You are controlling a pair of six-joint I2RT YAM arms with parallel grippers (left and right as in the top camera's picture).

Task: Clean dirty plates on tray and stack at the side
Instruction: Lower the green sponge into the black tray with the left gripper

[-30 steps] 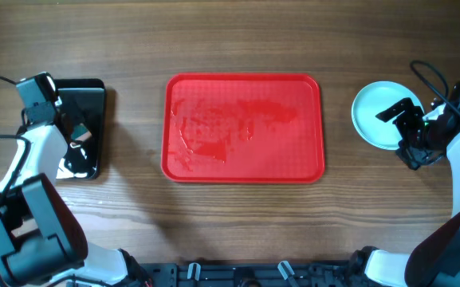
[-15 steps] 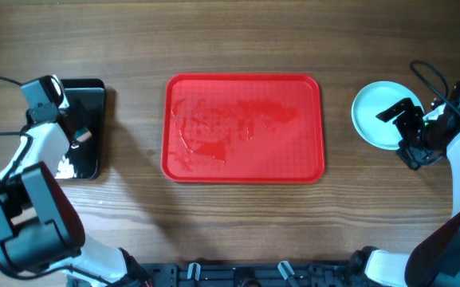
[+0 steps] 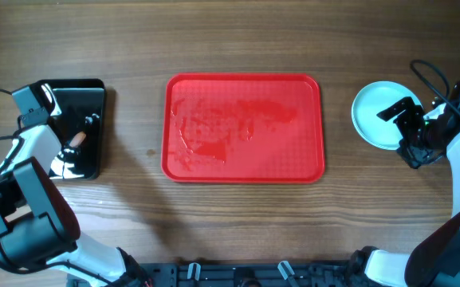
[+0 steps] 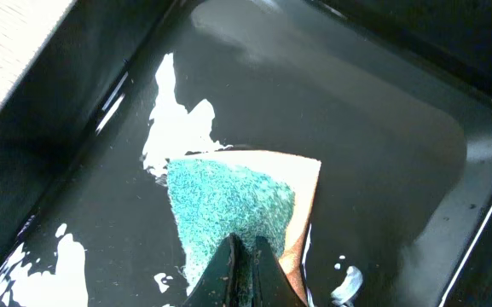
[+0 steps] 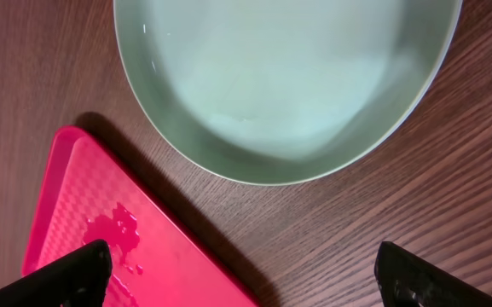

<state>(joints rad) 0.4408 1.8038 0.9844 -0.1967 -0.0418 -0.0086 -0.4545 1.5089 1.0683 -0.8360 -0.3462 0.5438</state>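
Red tray [image 3: 244, 127] sits mid-table, glossy with wet streaks. Pale mint plate [image 3: 373, 115] is on the wood to its right and looks clean. Right claw [image 5: 241, 277] gapes wide at the plate's edge, left claw [image 4: 246, 249] is pinched on the sponge [image 4: 228, 200] in the black tray [image 4: 382, 128].

no readable text, labels or numbers anywhere

- You are looking at a dark wooden table [image 3: 237, 215] that is carrying three things, all lying well apart.
- The red tray [image 3: 293, 151] is lying flat at the middle, its long side running left to right.
- A smaller glossy black tray [image 3: 94, 92] is sitting toward the left edge.
- A pale mint plate [image 3: 369, 119] is resting on the wood right of the red tray; whether others are lying under it is not showing.
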